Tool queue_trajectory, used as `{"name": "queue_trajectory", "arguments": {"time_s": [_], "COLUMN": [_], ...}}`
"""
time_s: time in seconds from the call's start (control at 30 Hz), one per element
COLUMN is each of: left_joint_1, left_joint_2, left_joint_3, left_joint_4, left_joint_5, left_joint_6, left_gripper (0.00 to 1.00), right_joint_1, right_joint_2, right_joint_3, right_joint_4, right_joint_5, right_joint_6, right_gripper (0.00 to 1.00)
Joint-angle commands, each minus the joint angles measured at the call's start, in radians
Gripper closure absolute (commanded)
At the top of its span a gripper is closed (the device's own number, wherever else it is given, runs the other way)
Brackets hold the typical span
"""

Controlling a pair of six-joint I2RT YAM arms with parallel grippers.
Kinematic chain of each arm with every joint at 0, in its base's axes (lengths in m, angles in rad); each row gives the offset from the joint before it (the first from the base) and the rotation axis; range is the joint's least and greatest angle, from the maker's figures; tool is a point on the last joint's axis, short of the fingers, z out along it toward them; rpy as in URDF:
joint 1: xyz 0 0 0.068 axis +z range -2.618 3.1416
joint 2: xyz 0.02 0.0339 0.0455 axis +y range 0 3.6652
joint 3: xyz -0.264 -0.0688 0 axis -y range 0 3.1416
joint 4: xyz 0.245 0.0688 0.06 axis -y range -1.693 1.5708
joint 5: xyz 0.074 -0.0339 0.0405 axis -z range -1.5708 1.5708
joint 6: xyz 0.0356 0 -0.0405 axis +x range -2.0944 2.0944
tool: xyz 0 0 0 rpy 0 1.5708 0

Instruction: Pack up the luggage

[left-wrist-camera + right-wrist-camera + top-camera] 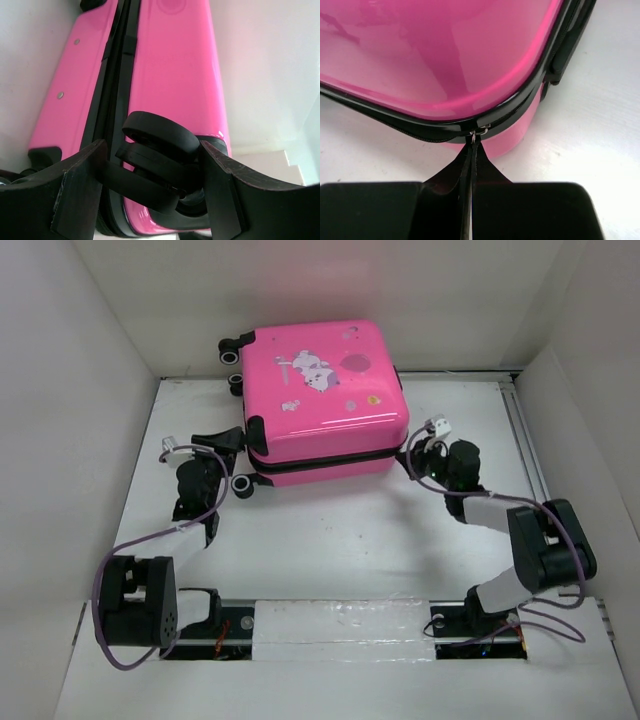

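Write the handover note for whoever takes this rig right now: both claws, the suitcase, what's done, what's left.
Left claw: open, one finger on either side of a wheel on the suitcase's left side; contact unclear.
Right claw: shut on the zipper pull at the near right corner.
Suitcase: lying flat on the table, lid down, printed side up.
Done: lid closed, pull gripped.
Left: probably draw the pull along the seam to zip it up; how far it is zipped cannot be told.
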Motion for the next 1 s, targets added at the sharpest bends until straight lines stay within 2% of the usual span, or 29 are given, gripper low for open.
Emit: {"name": "queue_trajectory", "arguments": {"time_s": [0.0, 0.03, 0.13, 0.27, 0.43, 0.63, 0.77, 0.9, 0.97], "left_joint_1": [-0.045, -0.045, -0.045, -0.045, -0.083, -0.236, -0.336, -0.376, -0.446], "left_joint_2": [0.013, 0.013, 0.044, 0.067, 0.067, 0.045, 0.024, 0.013, -0.008], "left_joint_3": [-0.011, -0.011, -0.021, -0.031, -0.031, -0.011, -0.011, -0.021, -0.021], "left_joint_4": [0.140, 0.151, 0.196, 0.236, 0.259, 0.259, 0.243, 0.243, 0.234], "left_joint_5": [0.074, 0.090, 0.133, 0.174, 0.206, 0.225, 0.226, 0.327, 0.314], "left_joint_6": [0.048, 0.048, 0.020, -0.020, -0.038, -0.038, -0.052, -0.077, -0.077], "left_gripper": [1.00, 1.00, 1.00, 1.00, 1.00, 1.00, 1.00, 1.00, 1.00], "right_joint_1": [0.203, 0.290, 0.436, 0.590, 0.625, 0.746, 0.768, 0.768, 0.777], "right_joint_2": [-0.136, -0.156, -0.213, -0.224, -0.143, 0.026, 0.084, 0.120, 0.135], "right_joint_3": [-0.022, -0.022, -0.022, 0.025, 0.124, 0.289, 0.315, 0.325, 0.325], "right_joint_4": [-0.122, -0.150, -0.218, -0.288, -0.307, -0.246, -0.187, -0.178, -0.137], "right_joint_5": [0.114, 0.162, 0.282, 0.419, 0.371, 0.350, 0.351, 0.325, 0.311], "right_joint_6": [-0.042, -0.042, -0.027, -0.004, -0.004, -0.013, -0.003, -0.012, -0.012], "right_gripper": [1.00, 1.00, 1.00, 1.00, 1.00, 1.00, 1.00, 1.00, 1.00]}}
